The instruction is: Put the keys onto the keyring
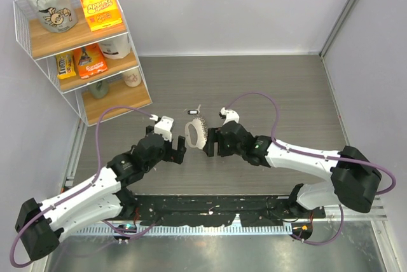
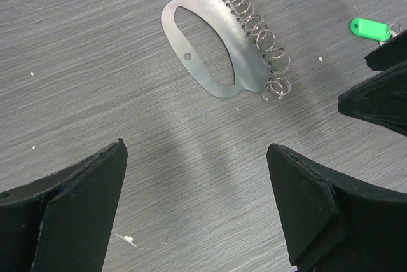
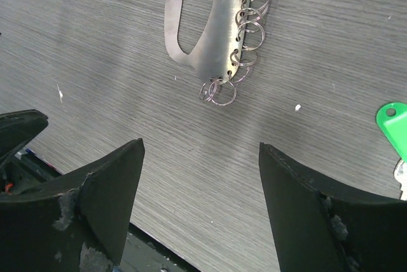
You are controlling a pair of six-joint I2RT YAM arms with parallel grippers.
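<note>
The keyring is a silvery oval metal loop with several small wire rings along one edge, lying flat on the grey table between the two grippers. It shows in the left wrist view and the right wrist view. A small black-and-white piece lies just beyond it. A key with a bright green head lies to its right, also in the right wrist view; the top view does not show it. My left gripper and right gripper are open and empty, on either side of the keyring.
A white wire shelf with food packets stands at the back left. The black base rail runs along the table's near edge. The right gripper's fingers show at the right edge of the left wrist view, close to the green key.
</note>
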